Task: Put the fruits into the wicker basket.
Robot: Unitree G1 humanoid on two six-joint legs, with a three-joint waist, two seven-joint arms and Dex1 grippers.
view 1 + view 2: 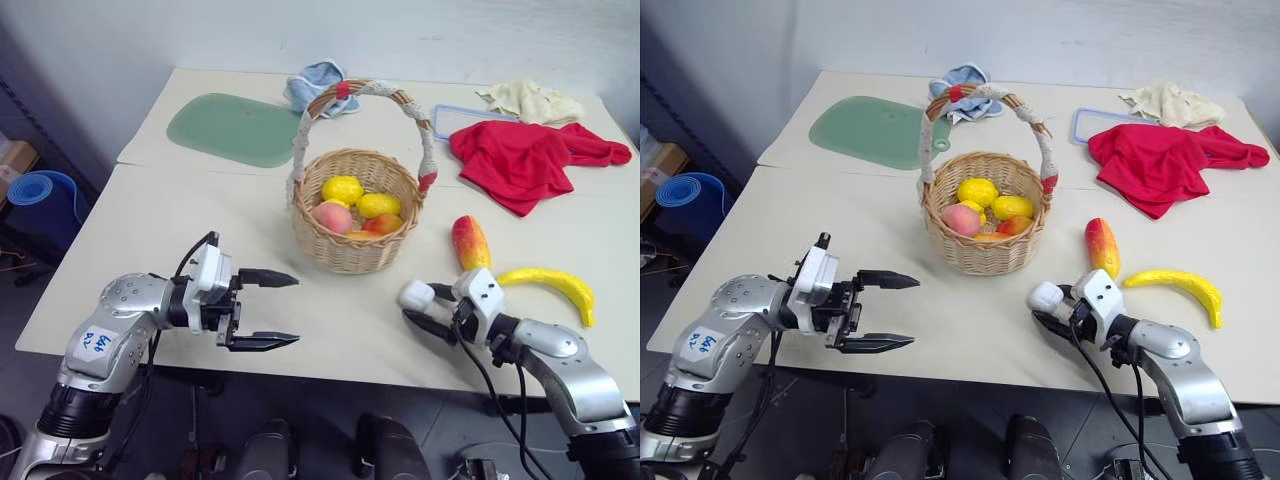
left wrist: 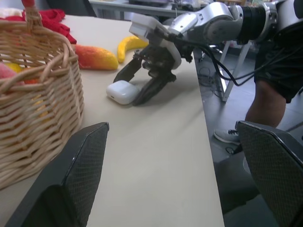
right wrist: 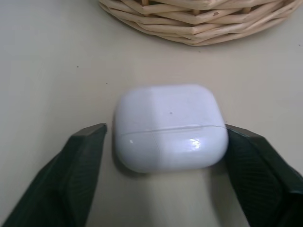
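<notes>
Wicker basket (image 1: pixel 352 250) upright at table centre, holding lemons (image 1: pixel 342 189) and peach (image 1: pixel 333 216); mango (image 1: pixel 471 243) and banana (image 1: pixel 553 285) lying outside, rightward, apart.

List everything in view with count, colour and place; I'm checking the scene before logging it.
wicker basket: 1, tan, table centre
lemons: 2, yellow, in basket
peach: 1, pink-orange, in basket
mango: 1, red-yellow, right of basket
banana: 1, yellow, right of mango
white case: 1, between right fingers
red cloth: 1, far right
cream cloth: 1, far right
blue cloth: 1, behind basket
green mat: 1, far left
left gripper: open, left of basket
right gripper: around case
</notes>
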